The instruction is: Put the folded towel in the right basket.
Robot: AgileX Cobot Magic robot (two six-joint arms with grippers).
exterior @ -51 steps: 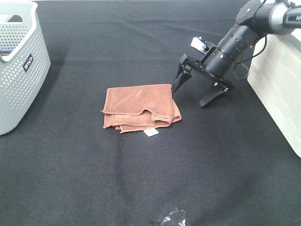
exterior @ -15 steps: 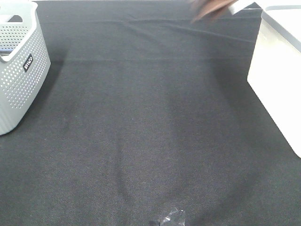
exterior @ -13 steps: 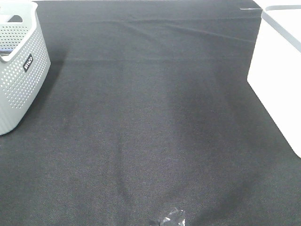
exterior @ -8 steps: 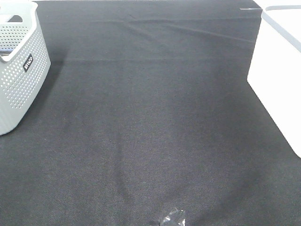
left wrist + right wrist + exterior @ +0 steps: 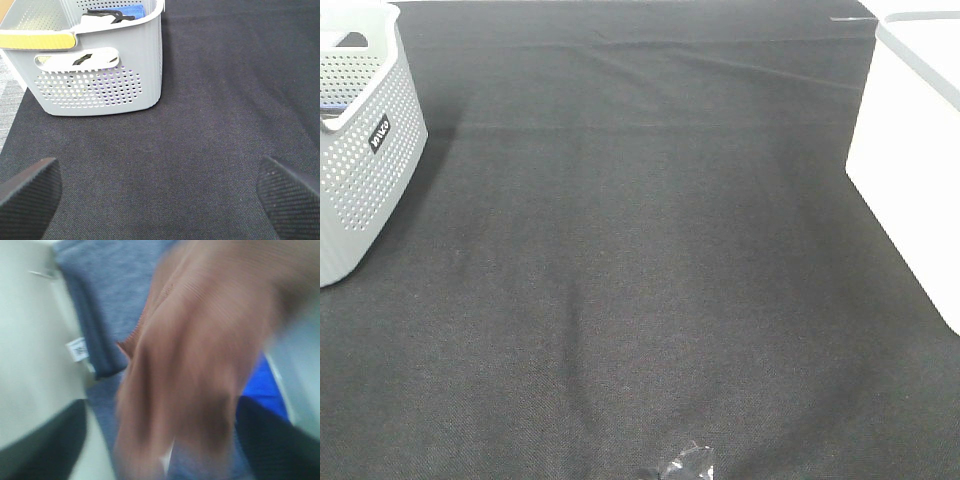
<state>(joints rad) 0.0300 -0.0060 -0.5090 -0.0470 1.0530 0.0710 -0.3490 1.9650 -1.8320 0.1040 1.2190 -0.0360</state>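
The brown folded towel (image 5: 200, 355) shows only in the right wrist view, blurred, hanging between the spread fingers of my right gripper (image 5: 160, 450). It is over the inside of the white right basket (image 5: 25, 340), whose outer wall stands at the right edge of the high view (image 5: 910, 150). The towel and the right arm are out of the high view. My left gripper (image 5: 160, 195) is open and empty above the black cloth.
A grey perforated basket (image 5: 360, 150) stands at the far left, holding several items in the left wrist view (image 5: 100, 75). The right basket holds a grey-blue cloth (image 5: 100, 300) and something blue (image 5: 262, 385). A small black object (image 5: 685, 465) sits at the front edge.
The right gripper, earlier open beside the towel on the table, has carried it up and right out of the high view. The black cloth where the towel lay is now bare.
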